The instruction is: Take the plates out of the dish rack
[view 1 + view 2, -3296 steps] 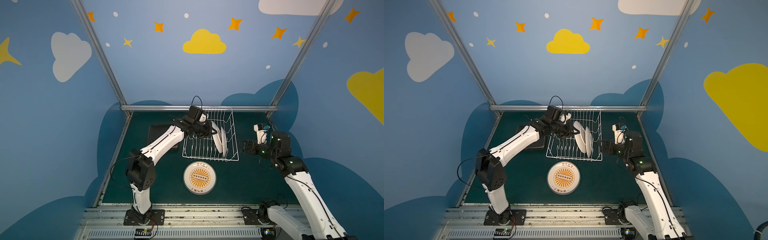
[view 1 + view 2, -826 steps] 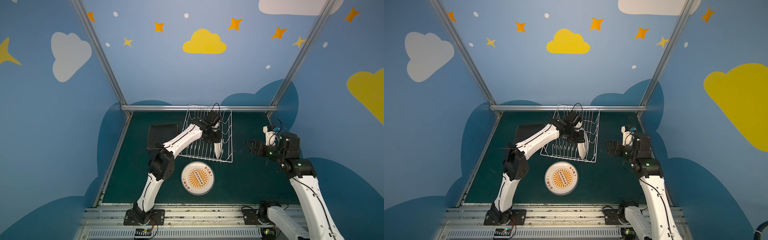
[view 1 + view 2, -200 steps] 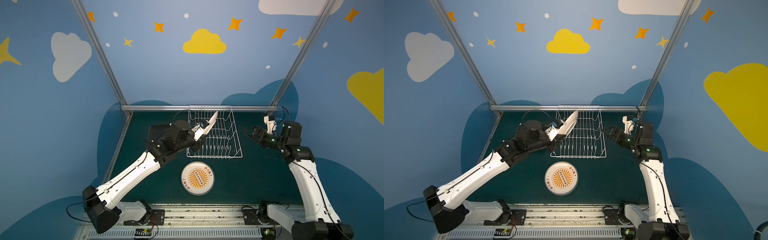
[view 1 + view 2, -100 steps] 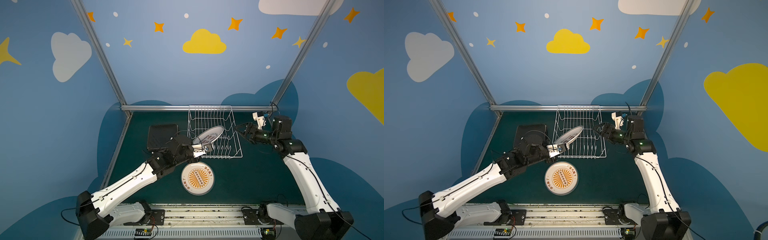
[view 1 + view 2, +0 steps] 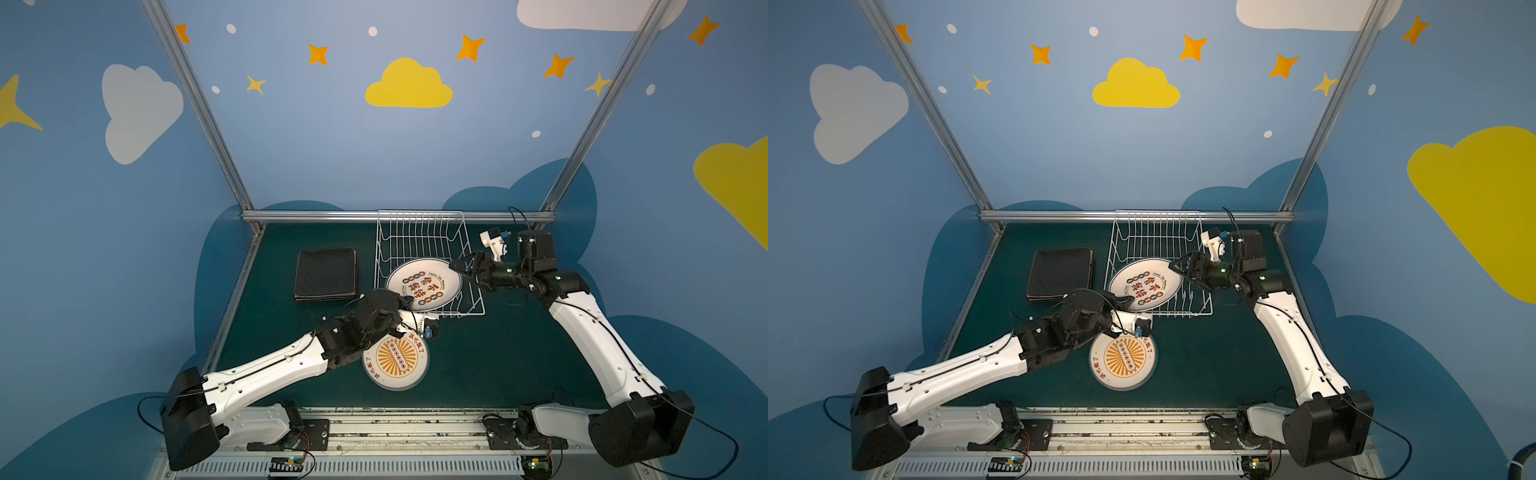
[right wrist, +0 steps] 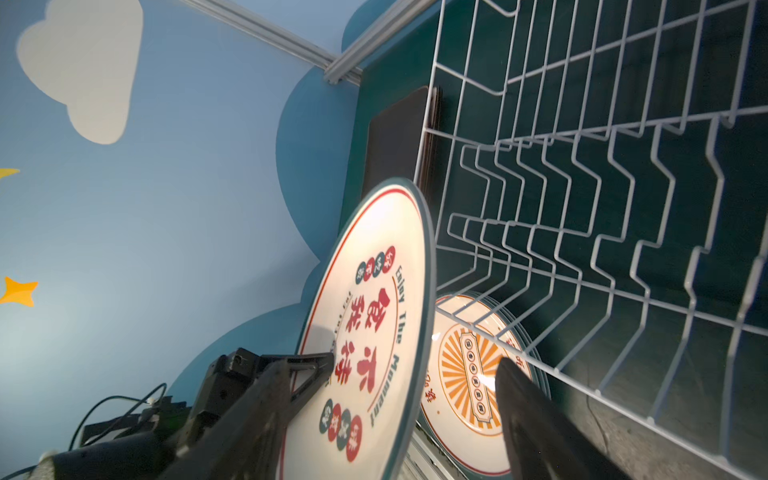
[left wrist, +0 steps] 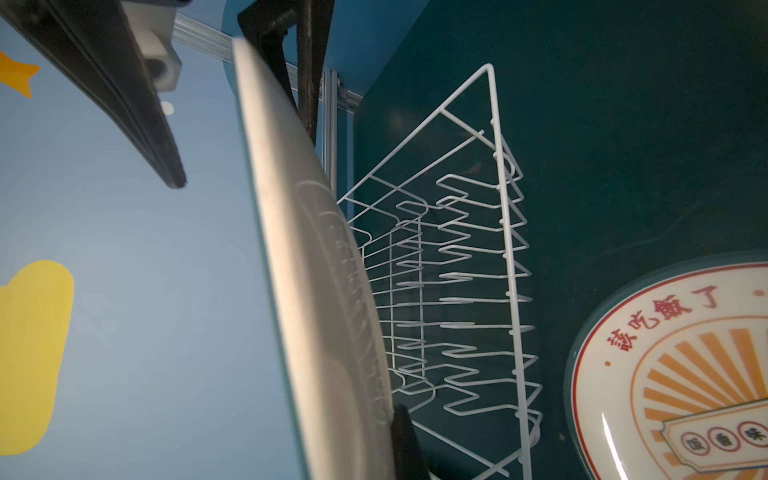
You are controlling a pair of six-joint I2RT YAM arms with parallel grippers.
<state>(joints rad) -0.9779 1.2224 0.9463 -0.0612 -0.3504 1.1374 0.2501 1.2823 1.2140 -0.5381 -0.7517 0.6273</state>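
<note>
The left gripper is pressed tight on the near edge of a round plate. The right gripper is at the far right edge of the same plate. Its jaws are spread, with one finger over the plate's face, the other behind it, and the rim in between. I cannot tell if they touch the plate.

The plate hangs face up, a bit tilted, over the near part of the dish rack. It is above the tines, not down in a slot. The rack is a white wire basket, and its rows of tines stand bare where they show.

The plate is white with a thin dark rim, a red ring and big red writing in the middle. Just in front of the rack, a stack of round plates lies flat on the green mat. The top one has an orange sun shape. The left arm crosses over the stack's far left edge. Close beside the rack on its left lies a stack of black square plates, backs up.

The rack's far side sits right by the metal rail at the back wall. The mat has open room to the right of the round stack.
</note>
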